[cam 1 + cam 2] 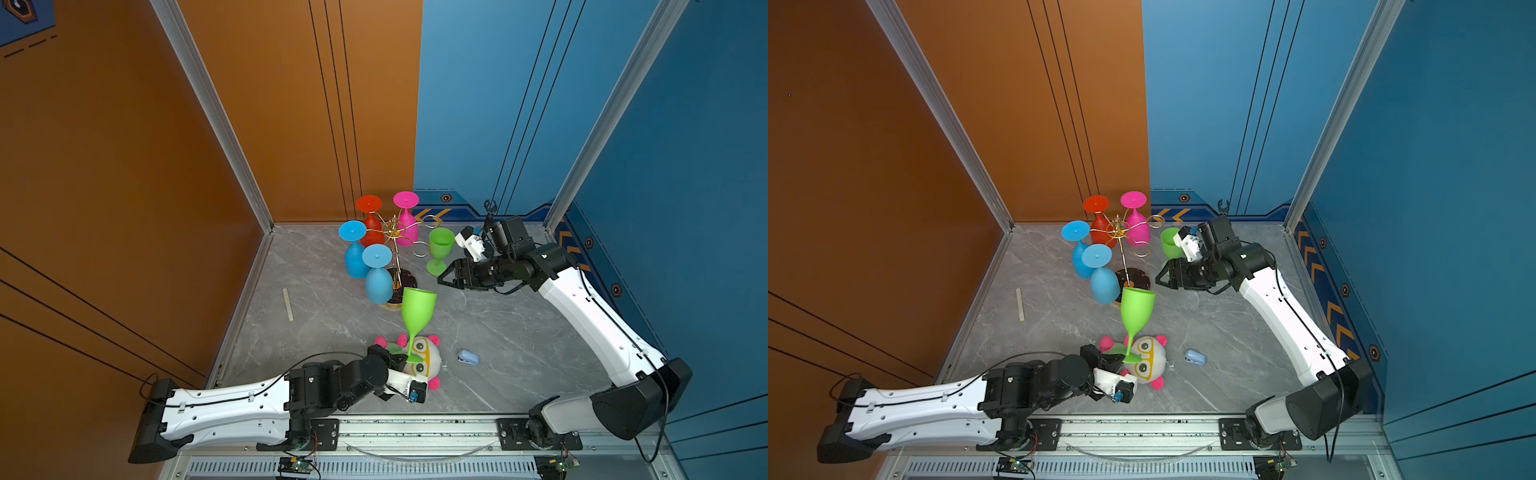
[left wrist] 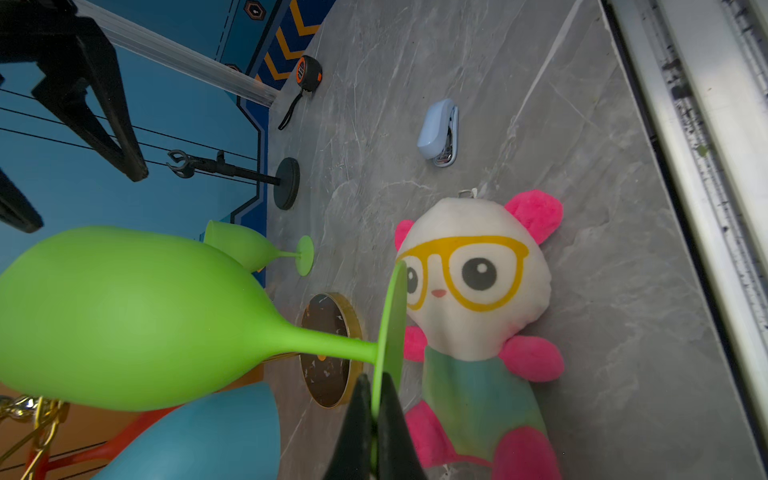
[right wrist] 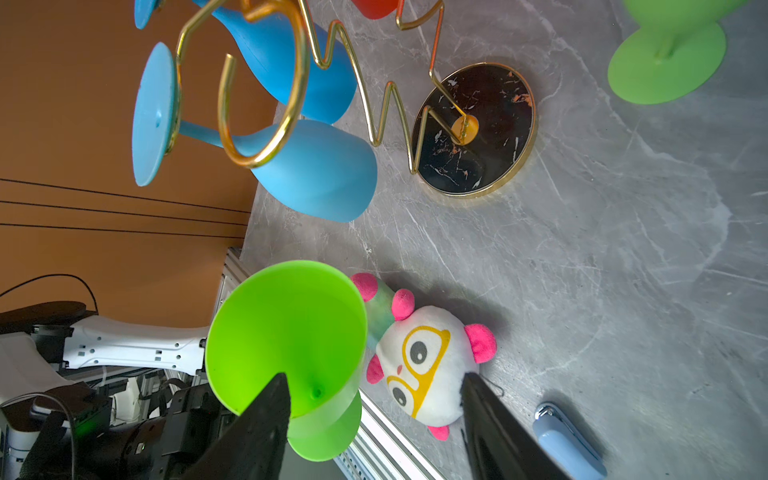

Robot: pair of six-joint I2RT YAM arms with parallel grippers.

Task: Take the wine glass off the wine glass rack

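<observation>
The left gripper (image 2: 377,382) is pinching the foot of the green wine glass (image 1: 417,309) and should be about to hand it to the right gripper; the right gripper (image 1: 445,274) is gaping empty.

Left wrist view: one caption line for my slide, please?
The left hand grips a green wine glass by its foot; a plush toy lies on the table.

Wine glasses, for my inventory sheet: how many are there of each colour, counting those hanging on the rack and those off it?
Green: 2, the held green glass and the standing green glass
Blue: 2, the blue glasses
Red: 1, the red glass
Pink: 1, the pink glass
Total: 6
</observation>
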